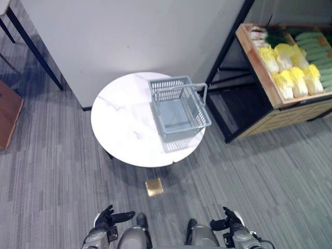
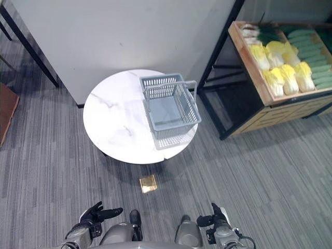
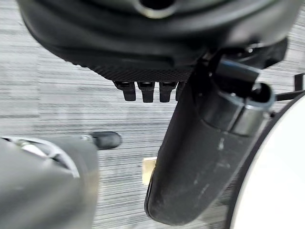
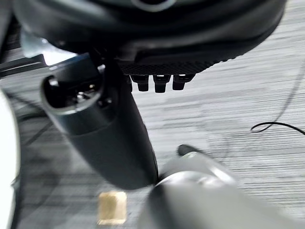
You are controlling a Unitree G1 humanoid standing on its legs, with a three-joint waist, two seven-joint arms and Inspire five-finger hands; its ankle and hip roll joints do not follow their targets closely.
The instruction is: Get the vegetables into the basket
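Veg is all on the wooden shelf crate (image 1: 270,85) to my right, nothing picked yet: a block of yellow-white napa cabbages (image 1: 290,72), green cucumber-like ones (image 1: 316,46) stacked behind them, and something pale with dark leaves at the far end (image 1: 262,33) that I can't identify. My read on the cabbages: bulky, light for their size, outer leaves soft and easy to tear, so I'd wrap around the firm lower body rather than pinch the leafy top. The green ones look stiff and smooth, likely slippery, so take them mid-length across the axis. Target is the grey plastic shopping basket (image 1: 179,109), empty, sitting on the right half of the round white marble-look table (image 1: 122,124), its plastic handle folded down towards the shelf side. Open mesh walls, wide mouth, easy drop from above. Crate and basket are well apart with the black shelf frame (image 1: 223,93) between, so I'd expect a turn or step to reach. Small gold square (image 1: 154,186) on the carpet just in front of the table, not relevant. Left hand (image 1: 111,217) low by my side, fingers relaxed and apart, holding nothing; right hand (image 1: 228,220) same, loose and empty.
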